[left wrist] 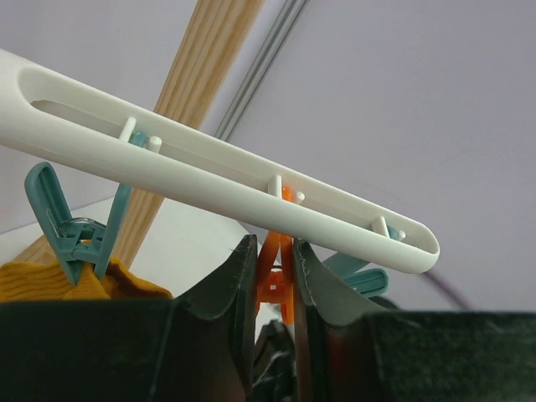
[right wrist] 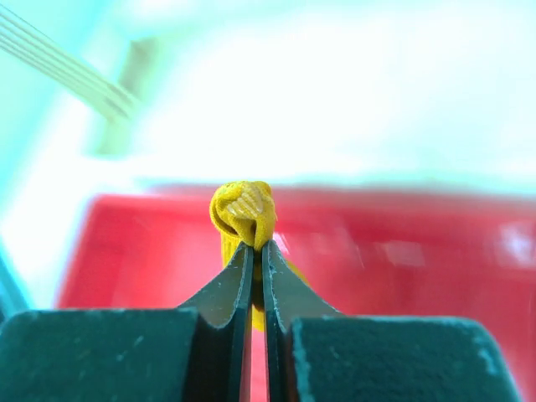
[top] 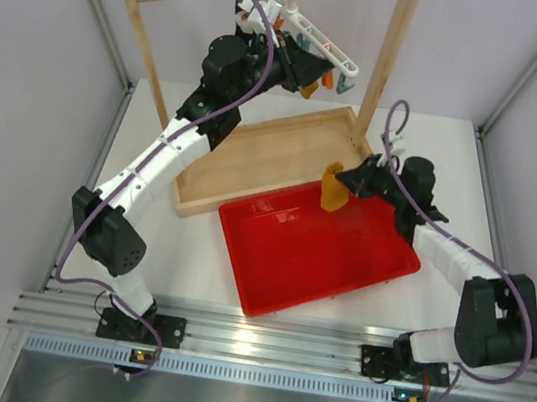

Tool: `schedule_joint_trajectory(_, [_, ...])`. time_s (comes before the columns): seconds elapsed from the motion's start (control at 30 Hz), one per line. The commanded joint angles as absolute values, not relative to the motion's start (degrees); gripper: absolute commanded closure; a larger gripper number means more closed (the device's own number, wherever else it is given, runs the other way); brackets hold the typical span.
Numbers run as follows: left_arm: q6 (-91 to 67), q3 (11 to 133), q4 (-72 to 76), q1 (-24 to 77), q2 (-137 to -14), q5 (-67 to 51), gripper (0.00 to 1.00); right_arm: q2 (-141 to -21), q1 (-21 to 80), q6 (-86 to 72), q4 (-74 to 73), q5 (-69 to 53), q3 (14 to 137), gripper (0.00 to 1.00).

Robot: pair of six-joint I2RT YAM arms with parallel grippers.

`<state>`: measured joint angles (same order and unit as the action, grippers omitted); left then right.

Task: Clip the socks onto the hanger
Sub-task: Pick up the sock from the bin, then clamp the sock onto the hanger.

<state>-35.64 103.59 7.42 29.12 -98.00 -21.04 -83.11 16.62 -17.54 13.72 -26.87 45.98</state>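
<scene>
The white hanger [top: 318, 39] hangs by its hook from the wooden rail; its bar also shows in the left wrist view [left wrist: 209, 180]. My left gripper [left wrist: 275, 255] is shut on an orange clip [left wrist: 276, 280] under the bar. One mustard sock [left wrist: 50, 280] hangs pinched in a teal clip [left wrist: 71, 234] to the left; it also shows in the top view [top: 310, 89]. My right gripper [top: 344, 184] is shut on the second mustard sock [right wrist: 243, 213], holding it above the red tray's [top: 378, 278] far edge, where it dangles [top: 333, 190].
A wooden rail frame [top: 392, 48] stands over a shallow wooden tray [top: 211, 177] at the back. Another teal clip [left wrist: 360, 276] sits near the hanger's right end. White walls close in both sides.
</scene>
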Motion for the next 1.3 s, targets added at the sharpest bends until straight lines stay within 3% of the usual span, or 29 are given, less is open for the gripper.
schedule_joint_trajectory(0.0, [-36.91,102.48,10.02,28.30,-96.42,-21.00,1.00,-76.82,13.71,-25.72,32.85,-40.85,49.74,1.00])
schedule_joint_trajectory(0.4, [-40.08,102.22,12.83,27.86,-97.12,-25.40,1.00,-84.10,12.92,-45.61,54.75,-47.99,61.78,1.00])
schedule_joint_trajectory(1.27, [-40.78,102.22,12.13,27.25,-98.44,-27.51,1.00,-93.33,15.20,-49.39,53.52,-46.84,72.86,1.00])
